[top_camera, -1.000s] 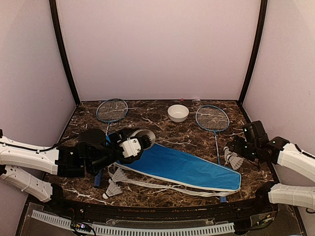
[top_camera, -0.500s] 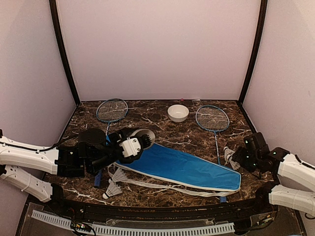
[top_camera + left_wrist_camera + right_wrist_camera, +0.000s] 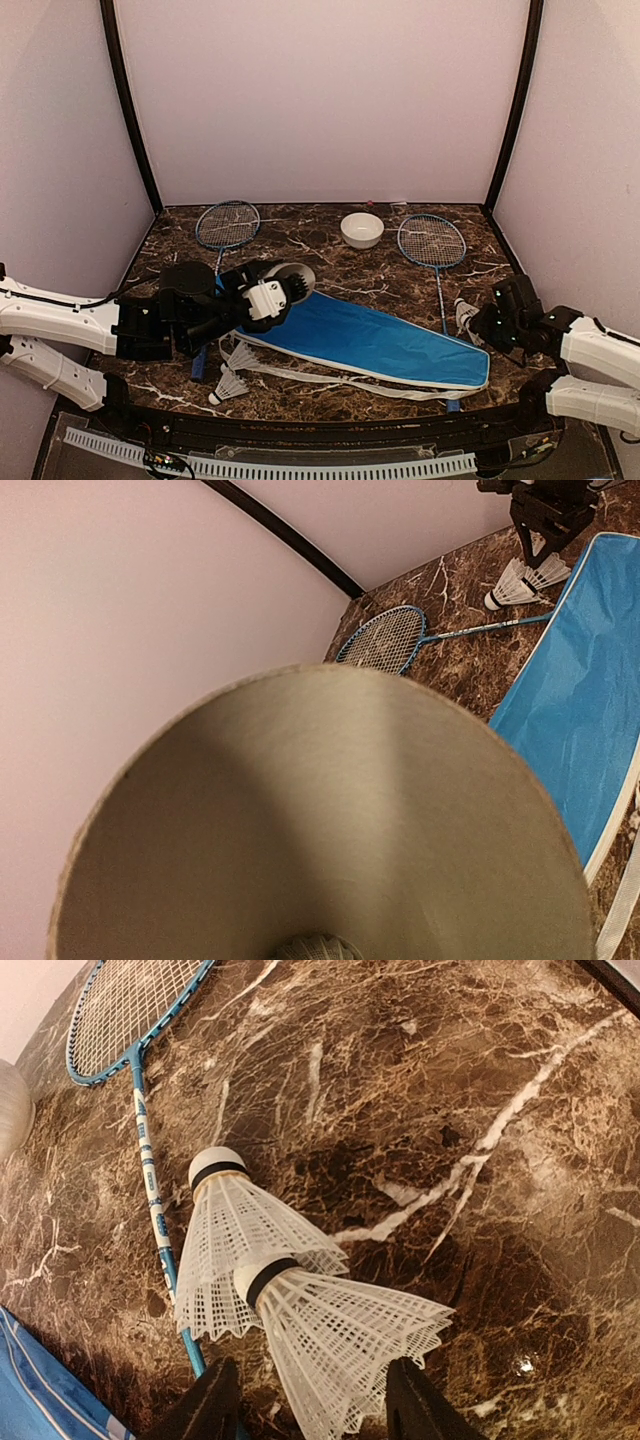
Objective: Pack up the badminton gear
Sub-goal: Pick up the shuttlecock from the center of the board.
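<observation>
My left gripper (image 3: 262, 297) is shut on the long white tube (image 3: 288, 279) and holds it tilted over the wide end of the blue racket cover (image 3: 380, 340). In the left wrist view the tube's open mouth (image 3: 330, 810) fills the frame, with one shuttlecock (image 3: 305, 948) deep inside. My right gripper (image 3: 312, 1415) is open, its fingers (image 3: 205, 1405) on either side of the skirt of the nearer of two white shuttlecocks (image 3: 340, 1335) on the table. The other shuttlecock (image 3: 235, 1240) leans against it. Two blue rackets (image 3: 227, 225) (image 3: 432, 240) lie at the back.
A small white bowl (image 3: 362, 230) stands between the racket heads. Two more shuttlecocks (image 3: 232, 382) lie by the cover's white strap near the front left. The right racket's shaft (image 3: 150, 1190) runs just left of my right gripper. Walls close in the table on three sides.
My right gripper has moved down and nearer onto the two shuttlecocks on the right. The left arm and the tube have not moved.
</observation>
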Tool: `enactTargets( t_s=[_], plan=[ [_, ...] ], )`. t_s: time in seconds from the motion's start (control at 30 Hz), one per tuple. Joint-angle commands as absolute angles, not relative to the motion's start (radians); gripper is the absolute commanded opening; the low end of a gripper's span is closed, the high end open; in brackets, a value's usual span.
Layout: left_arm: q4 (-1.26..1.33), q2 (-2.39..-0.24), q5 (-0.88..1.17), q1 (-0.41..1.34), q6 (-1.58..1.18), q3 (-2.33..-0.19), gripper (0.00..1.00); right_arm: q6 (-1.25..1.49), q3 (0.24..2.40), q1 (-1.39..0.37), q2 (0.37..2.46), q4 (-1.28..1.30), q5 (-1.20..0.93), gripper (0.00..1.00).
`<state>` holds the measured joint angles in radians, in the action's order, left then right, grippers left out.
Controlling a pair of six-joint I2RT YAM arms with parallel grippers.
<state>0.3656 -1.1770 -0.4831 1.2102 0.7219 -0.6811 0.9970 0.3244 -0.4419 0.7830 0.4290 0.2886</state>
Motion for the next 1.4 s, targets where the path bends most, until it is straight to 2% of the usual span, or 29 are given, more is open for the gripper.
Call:
enactTargets(
  t_s=[0.0, 0.2, 0.6, 0.87, 1.37],
  plan=[
    [0.284, -1.191, -0.515, 1.214, 0.649, -0.678, 0.45, 1.014, 0.293, -0.434, 0.765, 0.367, 0.296, 0.47],
    [0.285, -1.196, -0.521, 1.222, 0.655, -0.677, 0.45, 1.032, 0.274, -0.437, 0.752, 0.352, 0.306, 0.39],
    [0.29, -1.198, -0.528, 1.235, 0.664, -0.673, 0.46, 1.044, 0.296, -0.436, 0.682, 0.432, 0.333, 0.13],
    [0.291, -1.2, -0.531, 1.244, 0.669, -0.673, 0.46, 1.039, 0.34, -0.436, 0.605, 0.52, 0.367, 0.02],
    [0.296, -1.198, -0.545, 1.253, 0.679, -0.669, 0.46, 0.933, 0.521, -0.438, 0.636, 0.658, 0.366, 0.0]
  ],
)
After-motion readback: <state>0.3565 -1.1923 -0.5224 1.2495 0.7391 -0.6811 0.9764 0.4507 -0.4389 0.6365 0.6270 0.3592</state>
